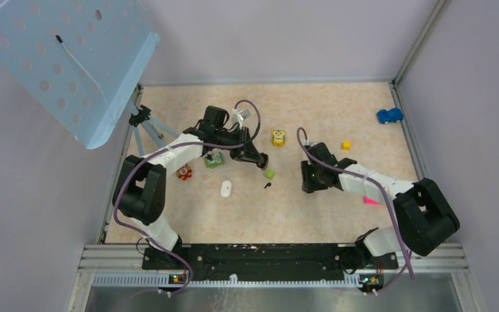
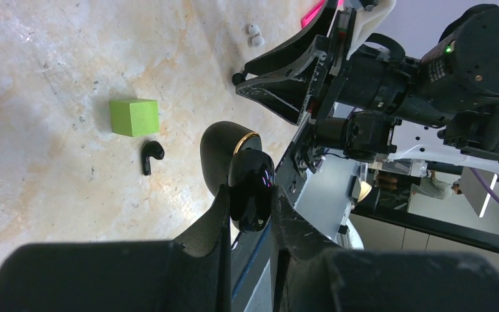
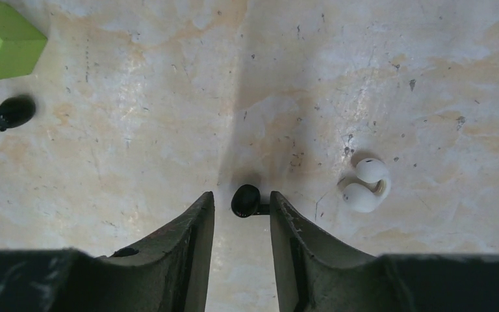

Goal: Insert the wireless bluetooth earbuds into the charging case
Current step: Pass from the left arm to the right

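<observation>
**Left gripper (image 2: 250, 195) clamps the charging case (image 2: 252, 185); right gripper (image 3: 242, 195) straddles one earbud (image 3: 245, 200)**

The left gripper is closed on the charging case, a single glossy black shell with a gold rim, held near the middle of the table (image 1: 247, 221). The right gripper has its fingers parted. One black earbud lies on the surface between them, its stem reaching one finger and a gap showing on the other side.

The second earbud (image 2: 149, 155) lies loose just beside the single green cube (image 2: 134, 117), on the side facing the near edge, between the two grippers. That makes two black earbuds, both outside the case.

One small white two-lobed piece (image 3: 366, 186) lies near the right gripper's fingers. In the top view, one white oval object (image 1: 226, 189) sits on the left-edge side of the green cube. One yellow cube (image 1: 345, 145) lies closer to the far edge, and one blue toy car (image 1: 390, 116) stands near the far right corner.
</observation>
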Robot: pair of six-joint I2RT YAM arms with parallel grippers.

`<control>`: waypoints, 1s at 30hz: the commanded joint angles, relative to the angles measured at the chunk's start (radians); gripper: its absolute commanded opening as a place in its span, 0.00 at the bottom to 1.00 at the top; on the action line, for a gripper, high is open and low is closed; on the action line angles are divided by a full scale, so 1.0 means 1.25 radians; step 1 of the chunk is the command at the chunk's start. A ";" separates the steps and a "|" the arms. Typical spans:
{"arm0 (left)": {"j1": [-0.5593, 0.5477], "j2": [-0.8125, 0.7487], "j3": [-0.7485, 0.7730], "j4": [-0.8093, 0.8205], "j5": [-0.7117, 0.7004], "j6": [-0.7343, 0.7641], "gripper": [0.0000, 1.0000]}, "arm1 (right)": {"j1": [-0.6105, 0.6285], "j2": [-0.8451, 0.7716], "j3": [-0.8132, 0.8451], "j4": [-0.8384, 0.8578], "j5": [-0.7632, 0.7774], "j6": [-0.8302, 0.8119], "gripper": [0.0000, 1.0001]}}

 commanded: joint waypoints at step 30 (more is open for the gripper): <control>0.003 -0.001 0.001 0.082 0.033 -0.025 0.00 | 0.033 0.029 0.028 -0.011 0.058 -0.046 0.32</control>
